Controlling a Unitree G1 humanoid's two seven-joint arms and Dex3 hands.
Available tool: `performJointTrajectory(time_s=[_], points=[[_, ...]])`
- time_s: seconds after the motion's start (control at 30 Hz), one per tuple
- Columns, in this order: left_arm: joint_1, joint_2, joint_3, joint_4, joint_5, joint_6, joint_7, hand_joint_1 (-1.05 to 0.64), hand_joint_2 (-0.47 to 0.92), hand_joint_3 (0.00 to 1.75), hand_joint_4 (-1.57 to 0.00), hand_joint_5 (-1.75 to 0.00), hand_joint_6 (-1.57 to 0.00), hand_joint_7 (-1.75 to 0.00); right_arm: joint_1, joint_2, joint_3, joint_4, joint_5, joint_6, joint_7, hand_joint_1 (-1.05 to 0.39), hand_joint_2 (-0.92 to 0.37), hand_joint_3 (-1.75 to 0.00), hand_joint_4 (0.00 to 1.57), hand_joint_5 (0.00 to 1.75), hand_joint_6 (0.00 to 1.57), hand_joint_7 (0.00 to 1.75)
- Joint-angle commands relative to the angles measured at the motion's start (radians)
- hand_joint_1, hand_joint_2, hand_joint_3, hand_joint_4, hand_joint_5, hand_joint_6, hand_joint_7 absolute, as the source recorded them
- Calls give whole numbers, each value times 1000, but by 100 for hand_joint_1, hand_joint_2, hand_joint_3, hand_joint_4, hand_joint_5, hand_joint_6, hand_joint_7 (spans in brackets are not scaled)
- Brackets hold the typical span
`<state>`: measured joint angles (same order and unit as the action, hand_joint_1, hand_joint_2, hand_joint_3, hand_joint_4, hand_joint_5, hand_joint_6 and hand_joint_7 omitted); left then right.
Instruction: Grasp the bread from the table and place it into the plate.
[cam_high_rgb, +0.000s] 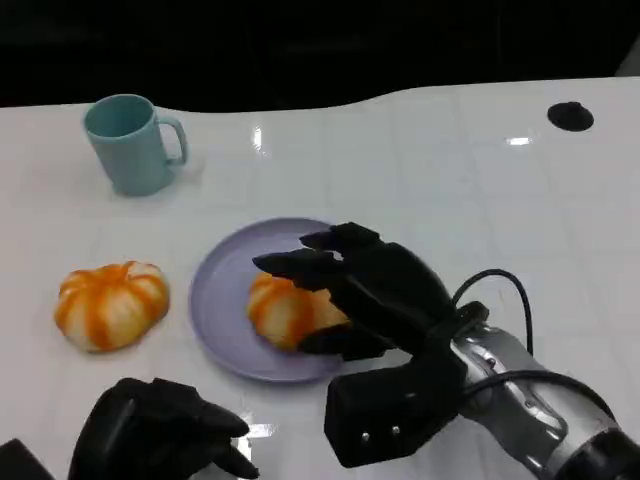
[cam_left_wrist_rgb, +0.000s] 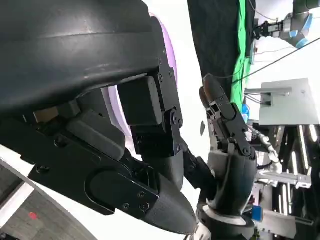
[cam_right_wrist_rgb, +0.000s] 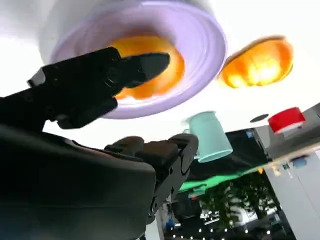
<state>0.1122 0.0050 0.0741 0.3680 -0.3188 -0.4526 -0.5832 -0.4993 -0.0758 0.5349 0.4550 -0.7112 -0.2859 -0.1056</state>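
The right robot hand (cam_high_rgb: 345, 290) is cupping one bread roll (cam_high_rgb: 285, 312) on the purple plate (cam_high_rgb: 215, 300), apparently releasing it; whether it is gripping is unclear. The left robot hand (cam_high_rgb: 165, 435) is hovering curled, holding nothing, above the worktop (cam_high_rgb: 450, 180).

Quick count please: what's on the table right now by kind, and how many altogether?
Bread: 2, one on the plate under the right robot hand, one on the bare table
Plate: 1, purple
Mug: 1, teal
Black round thing at the far edge: 1
Total: 5
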Motion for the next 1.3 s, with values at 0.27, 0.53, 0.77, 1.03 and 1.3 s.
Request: performJointTrajectory(time_s=[0.27,0.53,0.77,1.03,1.3], points=[[-4,10,4,12,4,-4,4,-105,80,0,-157,-32,-157,-6,78,-72,-59,-112,92,-44,54,-53,-92,-3,0,52,34,1],[-18,4,5,47,5,-22,0,-105,80,0,-157,-32,-157,-7,148,-105,-107,-177,140,-124,32,-46,-91,-1,4,75,41,4],[-17,-2,3,50,13,-30,11,-105,80,0,-157,-32,-157,-8,253,-88,-182,-228,258,-221,11,-28,-89,0,42,88,65,15],[-16,-5,5,43,14,-33,12,-105,81,1,-157,-32,-157,-7,403,-94,-247,-352,536,-241,167,-15,-71,-49,51,122,72,44],[-16,-5,3,38,19,-33,14,-105,81,0,-156,-32,-157,-7,548,-93,-299,-513,787,-88,324,-9,-70,-65,54,139,60,96]])
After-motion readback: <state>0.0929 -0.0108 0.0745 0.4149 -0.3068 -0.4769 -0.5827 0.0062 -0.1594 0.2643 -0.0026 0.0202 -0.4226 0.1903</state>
